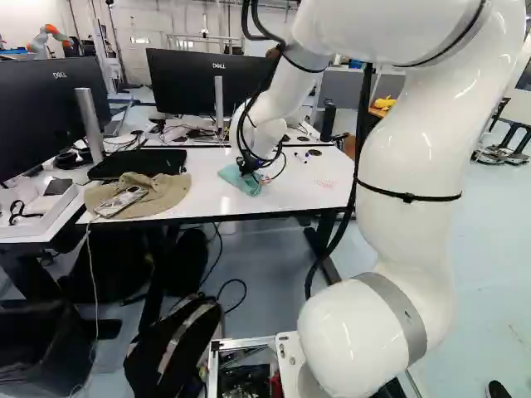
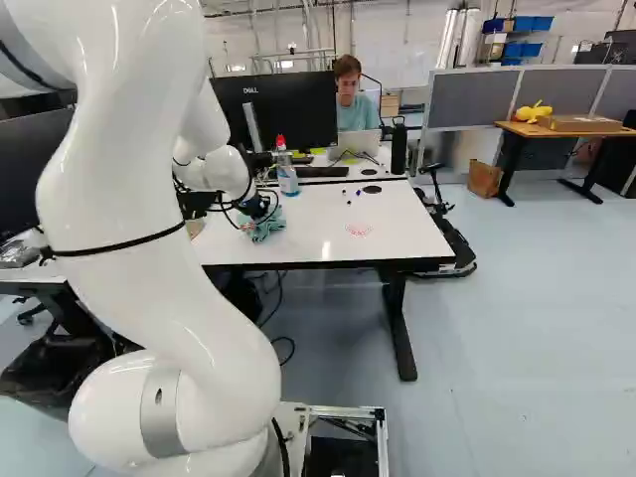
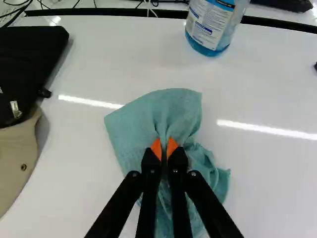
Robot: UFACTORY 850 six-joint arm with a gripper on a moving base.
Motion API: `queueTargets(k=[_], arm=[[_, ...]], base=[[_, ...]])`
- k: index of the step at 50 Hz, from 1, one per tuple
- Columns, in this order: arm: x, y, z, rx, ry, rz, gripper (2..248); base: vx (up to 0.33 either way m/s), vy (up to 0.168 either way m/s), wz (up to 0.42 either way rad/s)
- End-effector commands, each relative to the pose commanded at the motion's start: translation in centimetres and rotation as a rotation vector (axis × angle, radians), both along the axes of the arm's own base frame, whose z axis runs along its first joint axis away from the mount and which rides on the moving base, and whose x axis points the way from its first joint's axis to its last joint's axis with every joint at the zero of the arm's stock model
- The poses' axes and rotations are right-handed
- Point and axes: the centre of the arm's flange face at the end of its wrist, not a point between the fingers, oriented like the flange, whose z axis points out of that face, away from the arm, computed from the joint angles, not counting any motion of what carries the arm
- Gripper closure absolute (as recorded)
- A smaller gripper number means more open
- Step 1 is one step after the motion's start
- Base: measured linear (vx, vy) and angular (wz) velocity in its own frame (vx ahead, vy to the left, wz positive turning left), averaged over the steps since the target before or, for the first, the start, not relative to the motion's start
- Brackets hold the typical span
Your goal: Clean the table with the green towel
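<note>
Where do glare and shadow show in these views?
Wrist view: glare streaks on the white tabletop either side of the green towel, soft shadow beside the cap; right base view: a bright patch on the tabletop; both base views: highlights on the white arm.

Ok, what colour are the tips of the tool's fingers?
Orange; the tips show best in the wrist view, against the green towel.

Black gripper [image 2: 260, 210] at teal towel [image 2: 266, 227] on white-topped desk [image 2: 318, 238]. Just beyond gripper, red-capped bottle of blue liquid [image 2: 287, 177]; farther beyond, black monitor [image 2: 288, 107], open laptop [image 2: 354, 143]. Well apart, to gripper's right, yellow plush toy [image 2: 533, 111] on wood-topped table [image 2: 545, 131].
</note>
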Motion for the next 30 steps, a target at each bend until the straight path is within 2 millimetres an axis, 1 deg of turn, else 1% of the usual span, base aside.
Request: queueTargets(k=[15, 30], arm=[[-2.0, 2.0, 0.0, -0.001, 0.005, 0.048, 218], [-4.3, 3.6, 0.1, -0.003, 0.011, 0.093, 218]], base=[[0.0, 0.0, 0.0], [0.0, 0.0, 0.0]])
